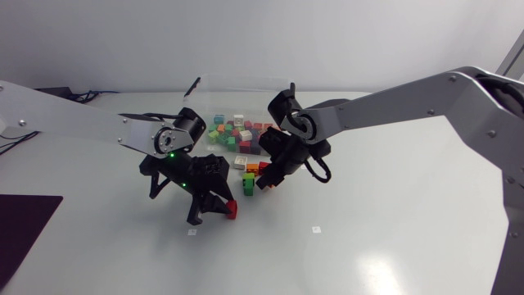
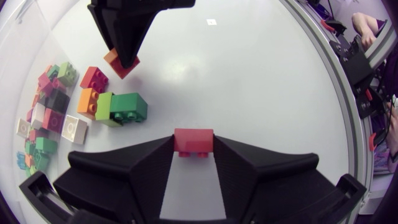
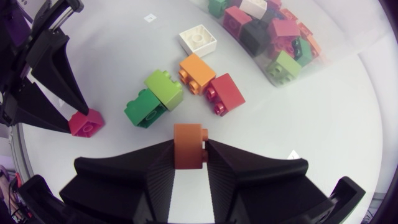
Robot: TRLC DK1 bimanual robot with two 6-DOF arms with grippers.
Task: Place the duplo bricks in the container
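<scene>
**Head view.** Left gripper (image 1: 226, 210), two broad matte black wedge fingers, is clenched on a small red studded plastic brick (image 1: 232, 210) low over the smooth white table (image 1: 368, 229). The right gripper (image 1: 262, 180) hangs just beside a loose cluster of bricks (image 1: 248, 174) in front of the clear plastic container (image 1: 237, 98). The container holds a heap of mixed-colour bricks (image 1: 236, 133).

**Left wrist view.** The left gripper (image 2: 193, 152) clamps the red studded plastic brick (image 2: 193, 142) from two sides at its fingertips, with the brick's smooth side wall facing the camera. Ahead of it, the right gripper (image 2: 123, 57) points down and grips an orange studded plastic brick (image 2: 121, 63) at its tip. Between the two grippers lie a dark green brick (image 2: 129, 107) touching a lime brick (image 2: 104, 107), then an orange block (image 2: 88, 101), a red block (image 2: 94, 78) and a flat white square brick (image 2: 76, 127).

**Right wrist view.** The right gripper (image 3: 189, 155) is closed on the orange studded plastic brick (image 3: 189, 145), one finger against each side of it. Ahead lie the dark green brick (image 3: 144, 108) with the lime brick (image 3: 164, 88) against it, the orange block (image 3: 197, 71) touching the red block (image 3: 226, 93), and the white square brick (image 3: 198, 40), which shows its hollow underside with one round tube. Beyond them sits the container's heap (image 3: 267, 31). Off to one side, the left gripper (image 3: 74, 115) holds its red brick (image 3: 86, 122) at the table surface.
</scene>
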